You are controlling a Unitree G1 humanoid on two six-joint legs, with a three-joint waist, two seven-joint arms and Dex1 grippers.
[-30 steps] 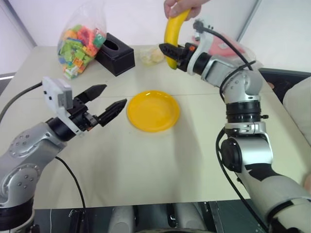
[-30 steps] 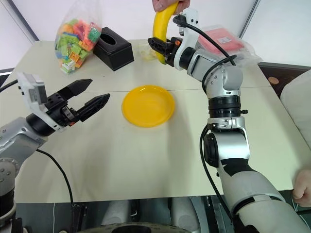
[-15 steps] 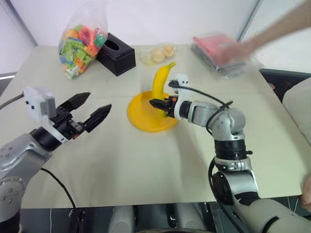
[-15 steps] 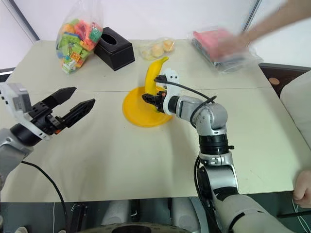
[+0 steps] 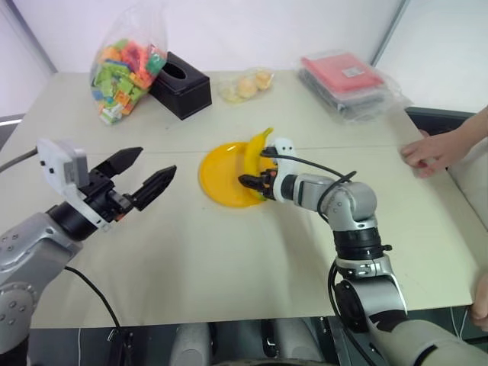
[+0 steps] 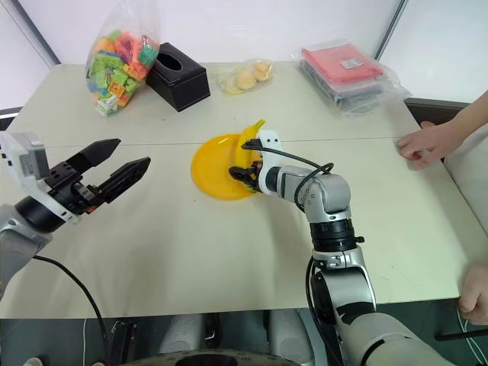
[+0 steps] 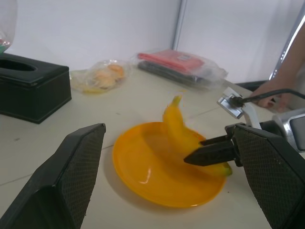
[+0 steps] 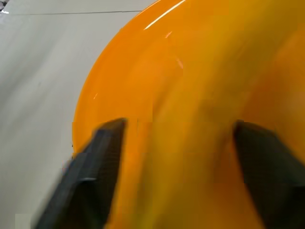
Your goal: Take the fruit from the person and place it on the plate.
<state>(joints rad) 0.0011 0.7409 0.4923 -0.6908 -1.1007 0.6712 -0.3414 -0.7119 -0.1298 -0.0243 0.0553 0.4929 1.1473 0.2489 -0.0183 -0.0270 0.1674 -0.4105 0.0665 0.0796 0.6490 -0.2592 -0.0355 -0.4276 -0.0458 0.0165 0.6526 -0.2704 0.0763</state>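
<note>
We see the banana [image 5: 255, 152], curved and plain yellow, on the right-hand part of the plate [image 5: 217, 177], its stem end pointing up and away toward the far side of the table and tilted off the plate's floor; its lower end sits in the dish near the rim. We cannot tell how much of its length touches the plate. The plate is round, shallow and bright yellow, lying flat near the middle of the table. The person's hand [image 5: 428, 151] rests on the table's right edge, well apart from both.
</note>
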